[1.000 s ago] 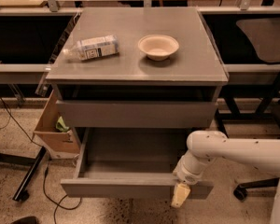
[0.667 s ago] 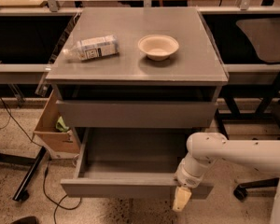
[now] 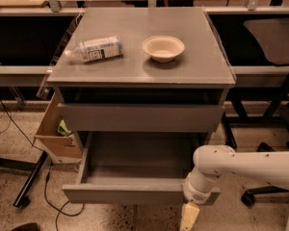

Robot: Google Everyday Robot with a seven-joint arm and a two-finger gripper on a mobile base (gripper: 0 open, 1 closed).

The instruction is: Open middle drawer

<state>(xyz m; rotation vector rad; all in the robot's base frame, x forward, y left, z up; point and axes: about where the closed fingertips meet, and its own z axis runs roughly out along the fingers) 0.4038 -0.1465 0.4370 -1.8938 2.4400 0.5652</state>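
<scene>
Grey all over, the cabinet [image 3: 135,73] stands in the middle of the scene. The middle drawer [image 3: 125,194] is pulled well out toward the near side, and its wide shallow box lies open and bare beneath the shut top drawer [image 3: 139,117]. The white arm [image 3: 250,166] reaches in from the right, with its wrist crossing the right end of the drawer's front.

The gripper [image 3: 189,216] hangs just below that front's lower edge, low and near. Compared with a second ago it has sunk lower and come a little nearer. It was level with the front panel then and is now under it. The drawer itself looks to sit where it did, though a small further slide would be hard to make out from this angle. I cannot tell whether the gripper is spread or closed. It seems to have hold of nothing, since only its pale tip shows, clear of the panel.

Judging by that, the pull is done and the arm is backing off, so the task looks finished or very nearly so. The lowest drawer is hidden under the open one.

On the cabinet top, a plastic bottle [image 3: 94,49] lies on its side at the left and a paper bowl [image 3: 163,47] sits toward the middle, well apart from it.
</scene>
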